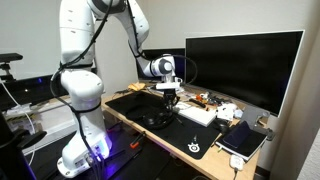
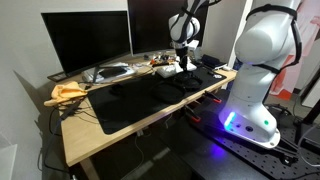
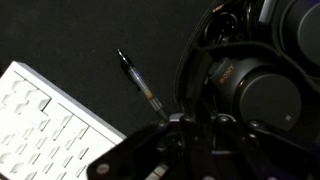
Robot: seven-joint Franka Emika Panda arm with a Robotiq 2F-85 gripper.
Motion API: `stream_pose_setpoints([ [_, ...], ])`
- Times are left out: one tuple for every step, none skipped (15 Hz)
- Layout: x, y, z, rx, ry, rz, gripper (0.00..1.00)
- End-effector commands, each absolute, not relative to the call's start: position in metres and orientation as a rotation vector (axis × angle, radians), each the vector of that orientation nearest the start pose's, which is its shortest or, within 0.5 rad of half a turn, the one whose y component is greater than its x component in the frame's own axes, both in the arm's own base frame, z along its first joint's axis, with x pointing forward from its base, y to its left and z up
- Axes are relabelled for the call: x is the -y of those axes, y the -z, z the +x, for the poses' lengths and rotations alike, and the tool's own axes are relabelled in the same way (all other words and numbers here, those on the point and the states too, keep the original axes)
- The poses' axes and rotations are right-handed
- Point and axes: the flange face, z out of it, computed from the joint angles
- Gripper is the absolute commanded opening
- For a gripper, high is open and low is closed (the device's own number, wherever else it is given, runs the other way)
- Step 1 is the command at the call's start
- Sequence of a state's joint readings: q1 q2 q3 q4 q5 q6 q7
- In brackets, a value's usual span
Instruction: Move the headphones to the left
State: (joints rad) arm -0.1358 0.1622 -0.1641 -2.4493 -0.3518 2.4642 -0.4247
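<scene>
The black headphones [image 3: 250, 85] fill the right of the wrist view, with one round padded ear cup and the curved headband [image 3: 188, 62] running down into my gripper [image 3: 190, 128]. The fingers look closed around the headband. In both exterior views the gripper [image 1: 171, 96] [image 2: 186, 64] points down over the black desk mat [image 1: 135, 103] [image 2: 135, 100], with the headphones [image 1: 155, 118] [image 2: 192, 78] just under it as a dark shape. The grip itself is dim and partly hidden by the gripper body.
A pen [image 3: 139, 84] lies on the mat beside the headband. A white keyboard [image 3: 45, 130] [image 1: 197, 113] sits close by. A large monitor [image 1: 243, 66] stands behind, with a notebook [image 1: 243, 139] and small clutter [image 2: 120, 72] on the desk. A yellow cloth [image 2: 68, 92] lies at one end.
</scene>
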Motion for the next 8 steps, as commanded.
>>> stream_pose_setpoints([
  [0.126,-0.258,0.434,0.677,-0.292,-3.226,0.03],
  [0.125,-0.264,0.432,0.678,-0.279,-3.230,0.04],
  [0.124,-0.268,0.432,0.678,-0.267,-3.233,0.04],
  [0.123,-0.273,0.431,0.679,-0.255,-3.234,0.04],
  [0.121,-0.278,0.430,0.681,-0.243,-3.236,0.04],
  [0.120,-0.282,0.430,0.682,-0.231,-3.239,0.04],
  [0.120,-0.285,0.430,0.682,-0.219,-3.241,0.04],
  [0.119,-0.291,0.430,0.685,-0.203,-3.246,0.04],
])
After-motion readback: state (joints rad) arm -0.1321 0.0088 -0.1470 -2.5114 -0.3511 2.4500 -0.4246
